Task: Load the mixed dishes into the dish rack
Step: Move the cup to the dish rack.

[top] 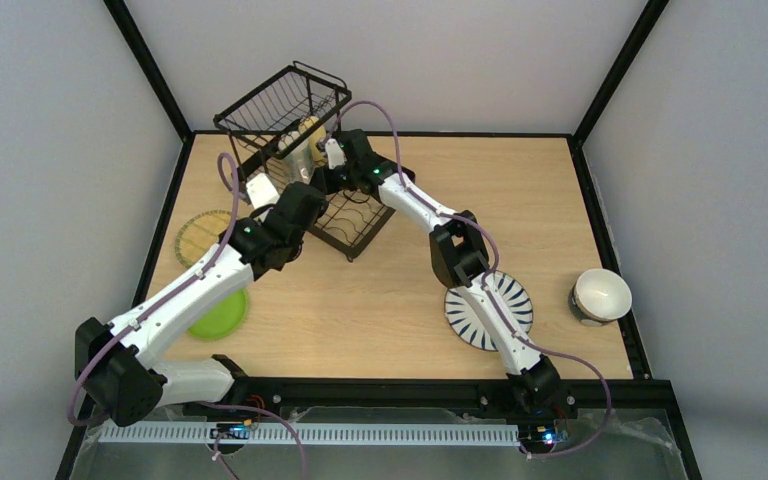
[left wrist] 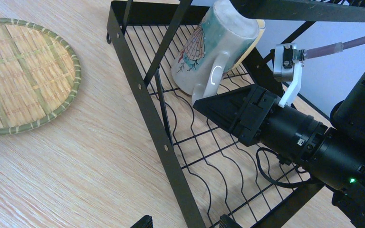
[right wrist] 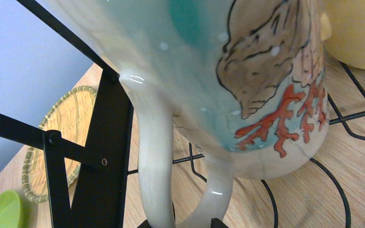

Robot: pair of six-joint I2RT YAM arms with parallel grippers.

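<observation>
The beige mug point(left wrist: 209, 47) with shell and coral painting leans inside the black wire dish rack point(left wrist: 142, 104), against a yellow mug point(right wrist: 356, 33). My right gripper point(right wrist: 181, 223) reaches into the rack and stands open, its fingertips on either side of the mug's handle point(right wrist: 154, 156). Well above the rack's near rail my left gripper point(left wrist: 185, 222) is also open, holding nothing. The yellow woven-look plate point(top: 203, 235) lies left of the rack. The lime-green plate point(top: 220, 315) lies near my left arm. The striped plate point(top: 510, 300) lies partly under my right arm, and a small bowl point(top: 600, 295) sits at the far right.
The rack's raised basket point(top: 280, 100) sticks up at the back left corner. Black frame posts and grey walls close in the table point(top: 390, 300). My two arms meet at the rack.
</observation>
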